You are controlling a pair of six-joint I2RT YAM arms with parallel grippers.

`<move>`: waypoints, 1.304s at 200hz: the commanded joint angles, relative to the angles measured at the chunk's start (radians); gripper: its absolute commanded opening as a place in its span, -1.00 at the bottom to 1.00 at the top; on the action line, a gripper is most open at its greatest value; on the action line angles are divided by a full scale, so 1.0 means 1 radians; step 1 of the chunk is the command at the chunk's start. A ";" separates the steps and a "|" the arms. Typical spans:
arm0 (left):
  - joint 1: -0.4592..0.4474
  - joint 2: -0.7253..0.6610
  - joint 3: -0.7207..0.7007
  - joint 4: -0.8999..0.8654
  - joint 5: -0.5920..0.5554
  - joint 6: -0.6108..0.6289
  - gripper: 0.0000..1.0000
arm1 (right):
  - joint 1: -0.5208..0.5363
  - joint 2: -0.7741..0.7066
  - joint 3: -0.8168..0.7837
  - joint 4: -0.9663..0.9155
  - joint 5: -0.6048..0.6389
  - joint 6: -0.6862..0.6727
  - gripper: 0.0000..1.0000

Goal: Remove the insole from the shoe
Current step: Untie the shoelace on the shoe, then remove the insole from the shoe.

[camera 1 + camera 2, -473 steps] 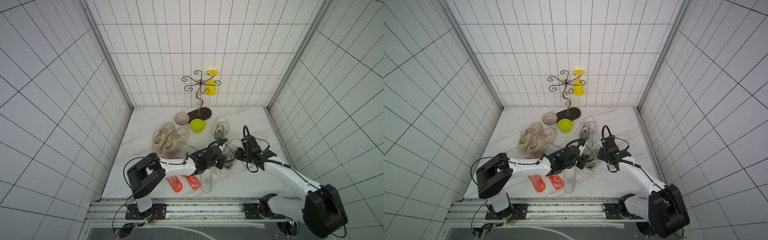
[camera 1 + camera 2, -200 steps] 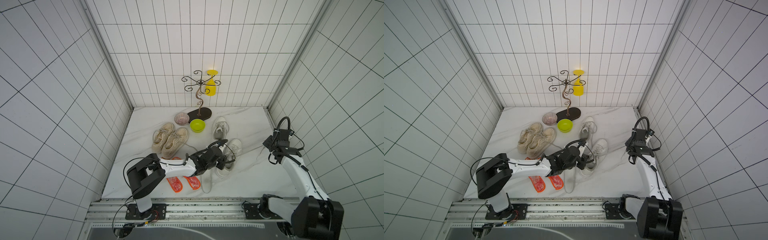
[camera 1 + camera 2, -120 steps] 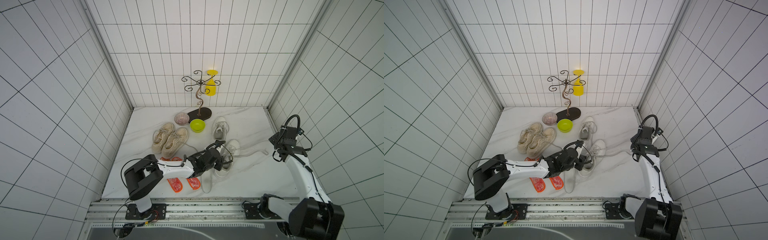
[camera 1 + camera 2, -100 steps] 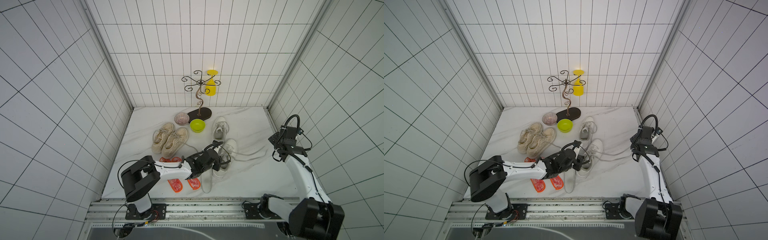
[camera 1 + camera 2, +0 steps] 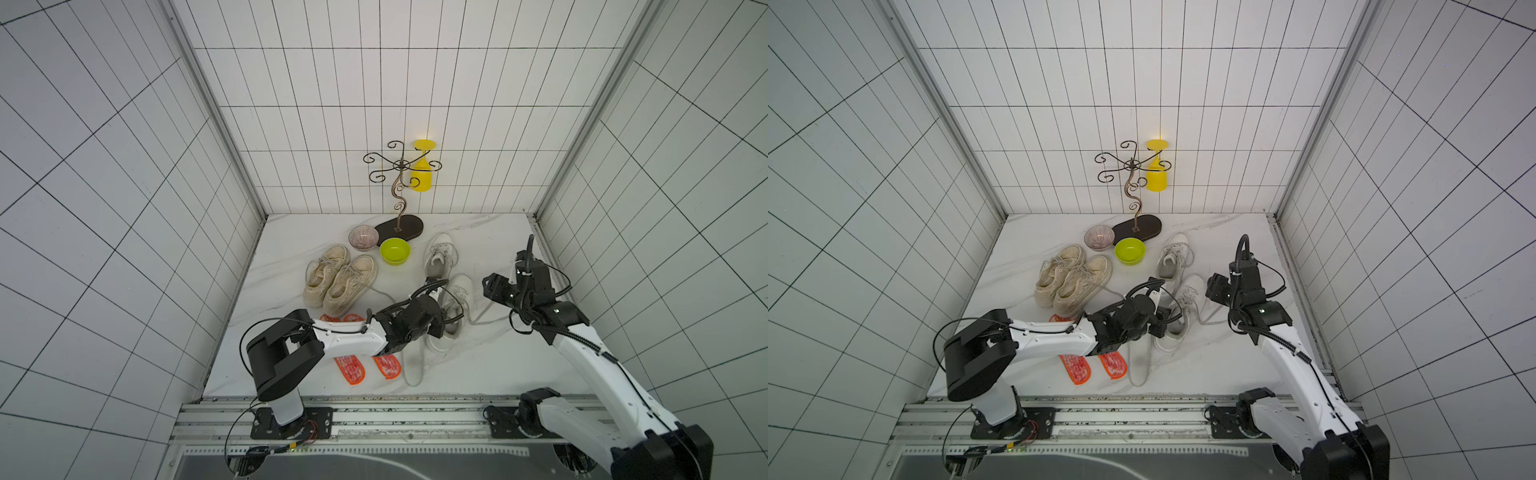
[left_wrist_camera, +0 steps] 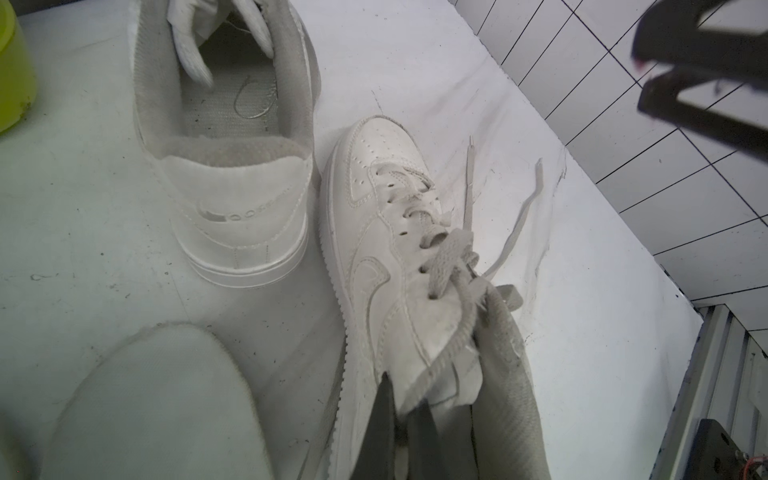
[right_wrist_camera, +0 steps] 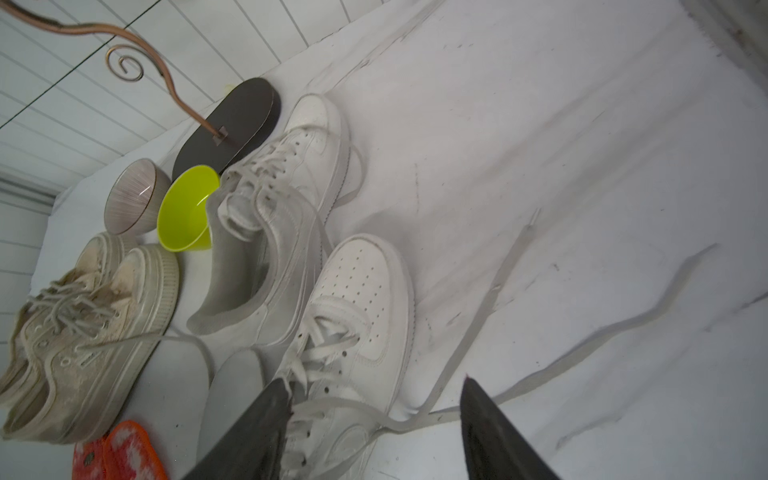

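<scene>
- White shoe [image 5: 457, 297]: smooth leather, perforated toe, flat loose laces. It lies right of the desk's middle, toe toward the back edge.
- Left gripper [image 6: 405, 399] is pinched closed on its grey-lined collar; the insole inside I cannot see (the gripper covers the opening).
- Right gripper [image 5: 491, 286] hovers near the toe, fingers wide apart.

Left arm low, reaching right | left gripper [image 6: 403, 395] pinched on white shoe [image 6: 374, 257] collar | right arm raised at right | right gripper [image 7: 374, 380] pointing left, jaws apart
</scene>
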 commanded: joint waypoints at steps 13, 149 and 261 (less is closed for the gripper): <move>-0.002 0.045 0.084 0.087 -0.017 -0.074 -1.00 | 0.109 -0.085 -0.162 -0.011 -0.108 0.003 0.28; -0.039 0.055 0.110 0.034 -0.082 -0.068 -1.00 | 0.149 0.076 -0.234 0.002 0.317 0.123 -0.16; 0.027 0.035 -0.012 0.073 -0.026 -0.133 -1.00 | -0.082 0.068 -0.277 0.128 0.119 0.009 -0.76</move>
